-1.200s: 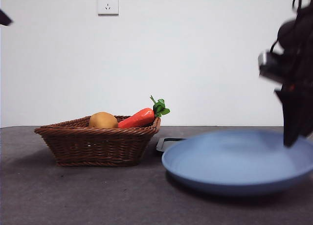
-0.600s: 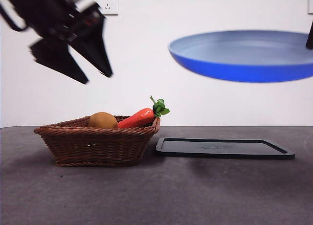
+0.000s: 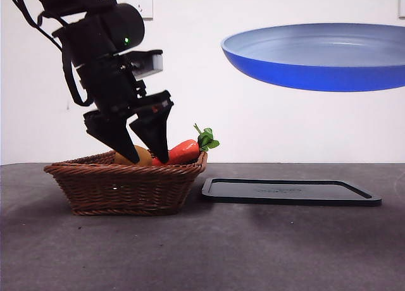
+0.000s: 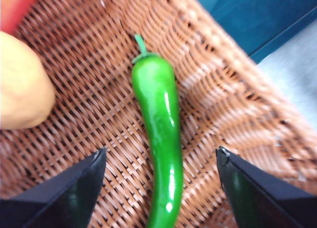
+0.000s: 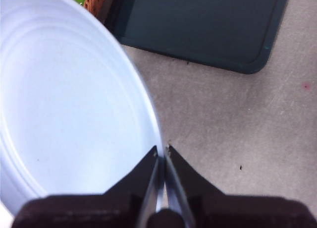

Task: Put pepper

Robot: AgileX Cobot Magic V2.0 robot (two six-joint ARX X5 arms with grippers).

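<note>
Left wrist view: left gripper (image 4: pixel 161 188) spread wide over the basket (image 4: pixel 237 114), pepper (image 4: pixel 162 148) between the jaws, long axis running away from it; right gripper (image 5: pixel 162 156) clamps the plate (image 5: pixel 64 104).

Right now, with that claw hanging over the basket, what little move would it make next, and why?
Probably straight down, then close: the left gripper is open astride the pepper lying in the basket, not yet touching it. The right gripper holds the blue plate aloft.
</note>
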